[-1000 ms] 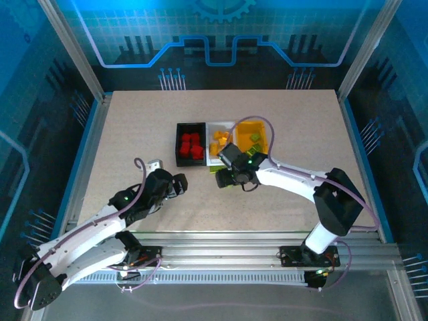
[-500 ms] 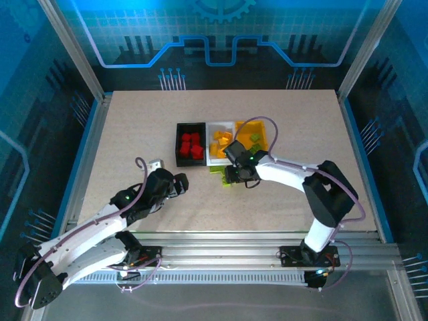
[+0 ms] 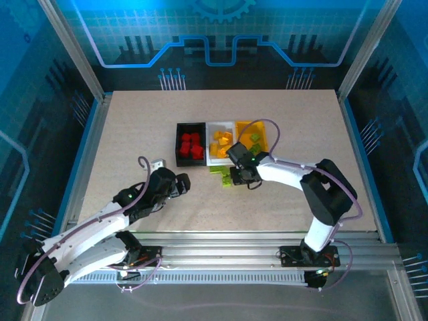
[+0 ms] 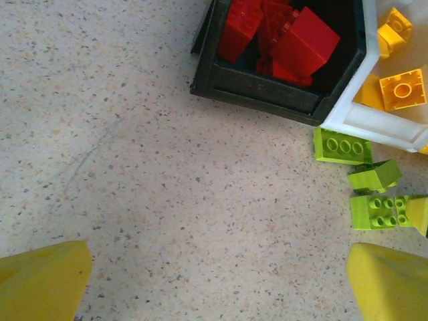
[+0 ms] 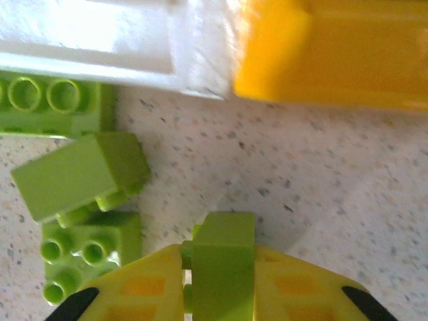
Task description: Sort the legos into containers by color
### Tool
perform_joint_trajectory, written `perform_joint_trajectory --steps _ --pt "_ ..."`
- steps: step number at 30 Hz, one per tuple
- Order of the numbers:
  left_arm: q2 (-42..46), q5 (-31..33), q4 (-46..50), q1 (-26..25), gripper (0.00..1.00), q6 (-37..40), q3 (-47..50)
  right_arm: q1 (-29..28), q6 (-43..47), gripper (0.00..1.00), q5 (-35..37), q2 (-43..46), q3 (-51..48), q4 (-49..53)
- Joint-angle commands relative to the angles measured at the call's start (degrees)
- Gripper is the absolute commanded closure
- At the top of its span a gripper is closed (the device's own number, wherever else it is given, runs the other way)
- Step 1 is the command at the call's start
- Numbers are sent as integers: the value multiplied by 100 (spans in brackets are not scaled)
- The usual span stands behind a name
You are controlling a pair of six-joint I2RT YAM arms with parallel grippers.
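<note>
Three bins stand in a row at the table's middle: the black bin point(image 3: 179, 144) holds red legos point(image 4: 287, 37), the white bin point(image 3: 209, 143) holds yellow-orange legos point(image 4: 401, 88), and the yellow bin point(image 3: 262, 144) holds green ones. Three loose lime green legos point(image 5: 80, 174) lie just in front of the white bin. My right gripper point(image 5: 223, 271) is shut on a fourth lime green lego point(image 5: 223, 234), low over the table right of them, in front of the yellow bin's wall point(image 5: 334, 53). My left gripper point(image 4: 217, 287) is open over bare table, near the black bin.
The bins touch side by side, their front walls point(image 5: 100, 37) close to the right gripper. Bare speckled table point(image 3: 134, 127) spreads to the left, right and front. Metal frame rails point(image 3: 93, 134) border the table.
My right gripper has come down toward the table and turned beside the loose green legos. The left arm has barely shifted.
</note>
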State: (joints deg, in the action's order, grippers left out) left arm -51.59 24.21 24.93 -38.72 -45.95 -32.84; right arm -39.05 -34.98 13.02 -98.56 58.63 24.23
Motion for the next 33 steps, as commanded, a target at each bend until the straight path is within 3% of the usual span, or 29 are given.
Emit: perform_joint_trajectory --steps 1,7,20,23,25,27,33 --pt "-110 -175 -225 41 1 182 -3 159 -80 79 99 658 -191 130" --pt "-414 -428 -464 48 1 281 -90 681 140 78 309 1358 104 411" --pt "-969 -973 -583 47 1 499 -350 1492 312 73 616 -703 2398 769" --pt "-1109 -1117 -649 43 1 559 -379 1557 268 61 621 -991 2735 848" --pt "-1247 -1227 -721 41 1 622 -427 1564 302 43 502 -1007 2850 829" --pt "-1399 -1342 -756 43 1 730 -509 1528 334 32 428 -857 2844 769" --pt "-2048 -1529 -1037 -322 2 1108 -919 1394 79 31 231 52 2013 449"
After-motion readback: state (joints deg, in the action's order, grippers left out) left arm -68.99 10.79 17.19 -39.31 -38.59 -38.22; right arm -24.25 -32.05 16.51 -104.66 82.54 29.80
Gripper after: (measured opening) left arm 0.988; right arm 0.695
